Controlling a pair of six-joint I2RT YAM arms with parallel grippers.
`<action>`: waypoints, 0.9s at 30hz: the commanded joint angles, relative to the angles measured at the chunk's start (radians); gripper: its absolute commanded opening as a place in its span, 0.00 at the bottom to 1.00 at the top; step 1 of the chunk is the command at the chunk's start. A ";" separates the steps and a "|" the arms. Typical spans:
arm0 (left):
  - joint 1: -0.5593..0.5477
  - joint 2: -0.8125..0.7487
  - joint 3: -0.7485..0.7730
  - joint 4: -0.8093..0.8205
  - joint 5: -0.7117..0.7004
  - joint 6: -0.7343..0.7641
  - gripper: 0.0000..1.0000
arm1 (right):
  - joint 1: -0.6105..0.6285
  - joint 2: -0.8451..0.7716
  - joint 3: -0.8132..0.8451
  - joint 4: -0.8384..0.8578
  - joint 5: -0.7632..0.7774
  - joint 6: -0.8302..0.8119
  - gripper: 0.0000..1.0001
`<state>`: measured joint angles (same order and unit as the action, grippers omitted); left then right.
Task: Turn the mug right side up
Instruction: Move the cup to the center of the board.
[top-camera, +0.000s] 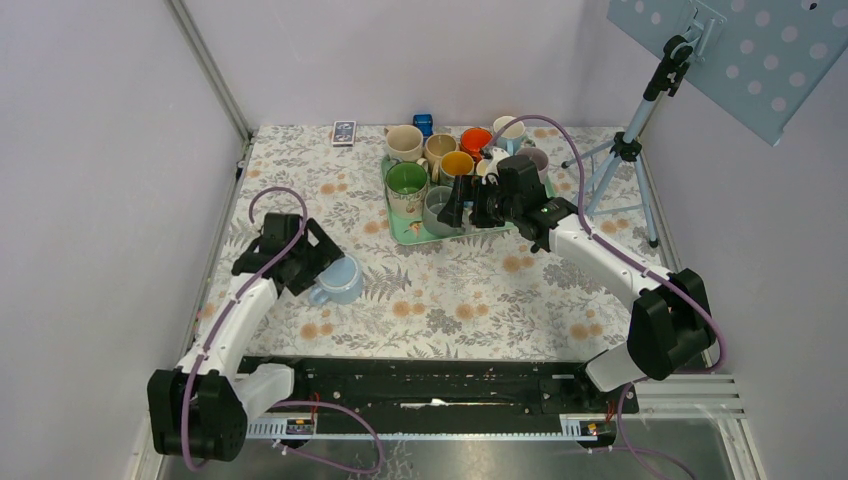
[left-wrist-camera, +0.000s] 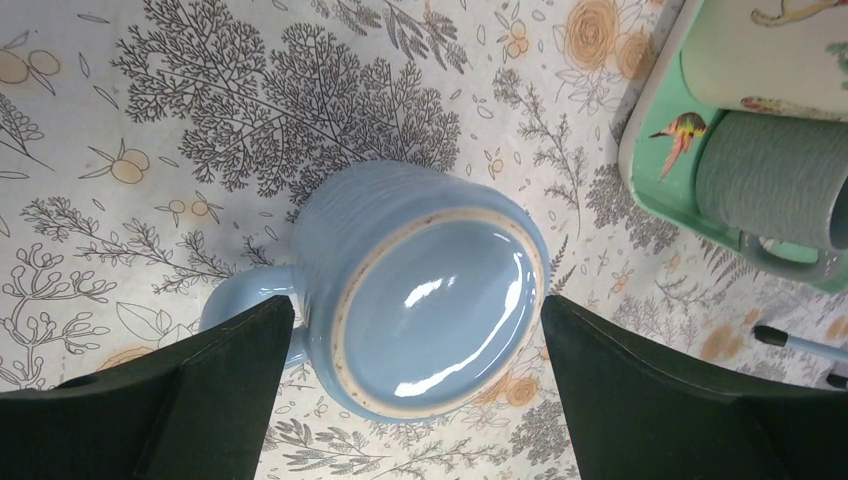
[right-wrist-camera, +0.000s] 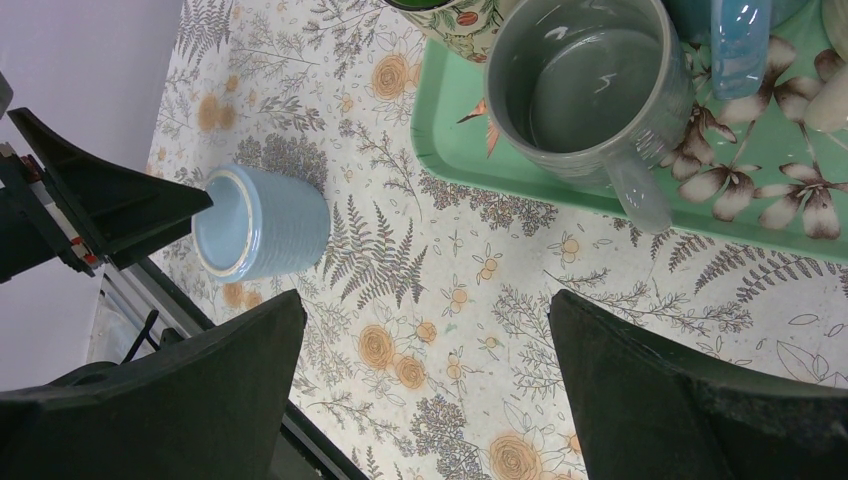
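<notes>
Blue mug (left-wrist-camera: 425, 300) stands base-up on the table (top-camera: 450, 300), well clear of the green tray (right-wrist-camera: 440, 150). Your left hand (left-wrist-camera: 417, 300) hovers over it, wide open and empty, so this looks like the approach. Next, lower, close across the body, lift and roll it over. Your right hand (right-wrist-camera: 427, 295), near the tray's edge, is also wide open and holds nothing.

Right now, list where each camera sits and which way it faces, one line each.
Top external: above and behind the bases, looking down at the table; left arm and right arm show.
Left wrist: above the upside-down blue mug, looking down at a slant; left fingers open either side.
Right wrist: by the tray edge, looking down past the grey mug; right fingers open.
Shared: both wrist views show the blue mug and tray.
</notes>
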<state>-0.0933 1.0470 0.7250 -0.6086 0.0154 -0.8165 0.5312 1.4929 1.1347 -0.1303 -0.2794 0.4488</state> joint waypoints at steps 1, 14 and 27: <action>-0.015 -0.024 -0.023 0.001 0.037 0.045 0.99 | 0.010 -0.032 0.010 0.007 0.000 -0.014 1.00; -0.115 -0.052 -0.040 -0.019 0.042 0.007 0.99 | 0.017 -0.075 -0.010 0.001 0.019 -0.005 1.00; -0.311 0.000 -0.011 -0.028 -0.012 -0.016 0.99 | 0.023 -0.119 -0.040 0.016 0.042 0.009 1.00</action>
<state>-0.3515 1.0267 0.6930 -0.6502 0.0319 -0.8127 0.5434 1.4322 1.1061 -0.1440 -0.2687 0.4500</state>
